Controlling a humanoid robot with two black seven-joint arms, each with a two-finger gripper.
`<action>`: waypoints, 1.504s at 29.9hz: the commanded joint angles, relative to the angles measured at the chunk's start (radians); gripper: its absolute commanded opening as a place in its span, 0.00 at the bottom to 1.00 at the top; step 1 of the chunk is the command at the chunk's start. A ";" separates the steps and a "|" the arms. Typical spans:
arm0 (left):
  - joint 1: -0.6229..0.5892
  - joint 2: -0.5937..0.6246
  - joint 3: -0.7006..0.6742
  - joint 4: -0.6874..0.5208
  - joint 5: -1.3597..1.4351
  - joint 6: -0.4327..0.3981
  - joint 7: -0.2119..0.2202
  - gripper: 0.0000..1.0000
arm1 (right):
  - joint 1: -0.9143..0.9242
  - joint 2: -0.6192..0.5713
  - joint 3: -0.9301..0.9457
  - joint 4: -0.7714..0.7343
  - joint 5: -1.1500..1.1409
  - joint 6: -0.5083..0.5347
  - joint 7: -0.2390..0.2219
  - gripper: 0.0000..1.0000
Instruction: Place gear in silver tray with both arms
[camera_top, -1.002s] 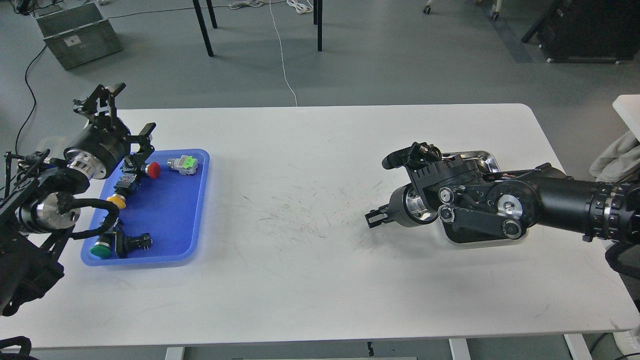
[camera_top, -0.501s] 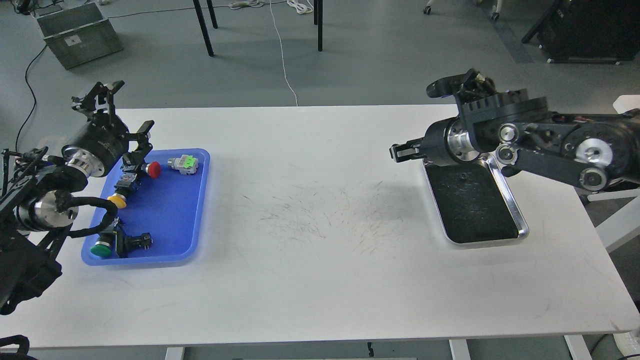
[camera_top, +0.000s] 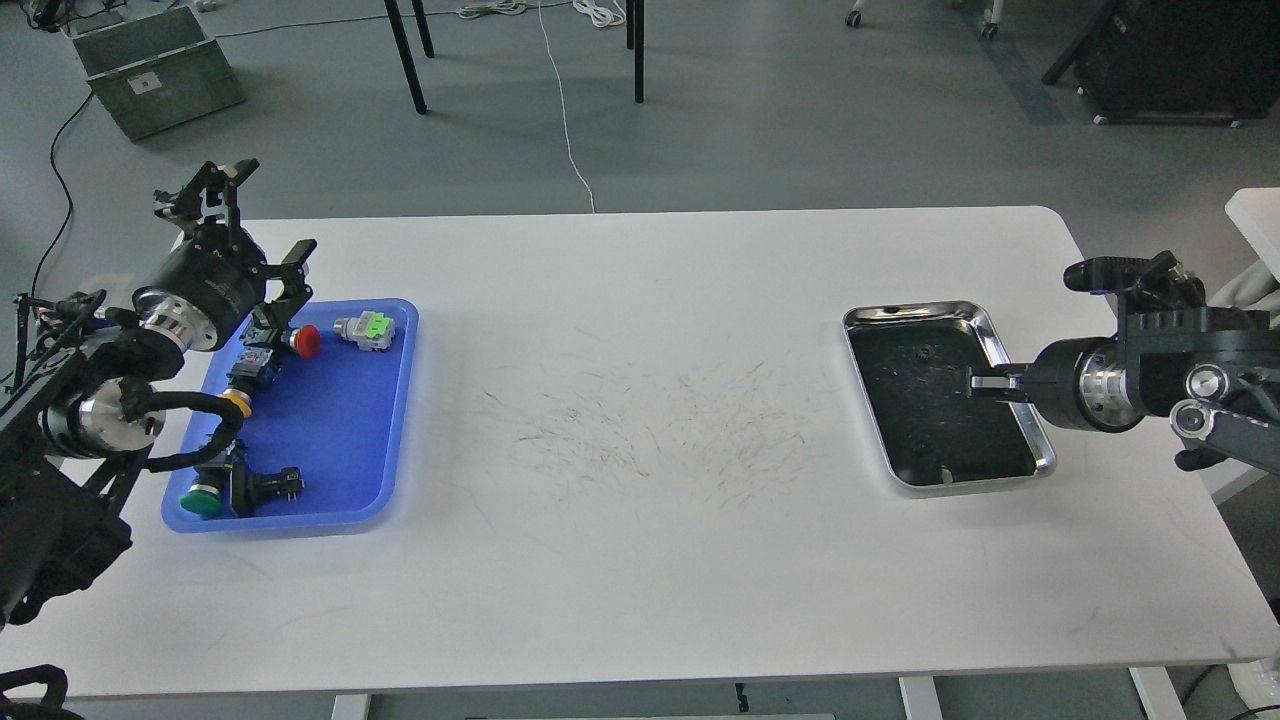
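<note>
The silver tray lies on the right of the white table. A tiny dark gear rests on its dark base near the far end. My right gripper comes in from the right and points left, low over the tray's right rim and apart from the gear. Its fingers look like one thin bar, so I cannot tell if they are open. My left gripper is wide open and empty above the far left corner of the blue tray.
The blue tray holds several push-button switches: a red-capped one, a green-and-white one, a yellow-capped one and a green-capped one. A grey crate and table legs stand on the floor beyond.
My right arm rose from the table left of the silver tray, passed over the tray's far end and pulled back right. The tray and gear now show. My left arm barely shifted.
</note>
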 joint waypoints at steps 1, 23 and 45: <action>-0.002 0.001 0.000 0.000 -0.001 0.002 0.000 0.98 | -0.040 0.007 -0.002 -0.002 -0.003 -0.026 -0.001 0.02; -0.020 0.008 0.003 -0.001 0.000 0.003 0.002 0.98 | -0.087 0.107 -0.019 -0.106 -0.005 -0.060 -0.001 0.19; -0.045 0.011 0.006 -0.001 0.000 0.009 0.002 0.98 | -0.083 0.099 0.300 -0.118 0.029 -0.068 -0.004 0.93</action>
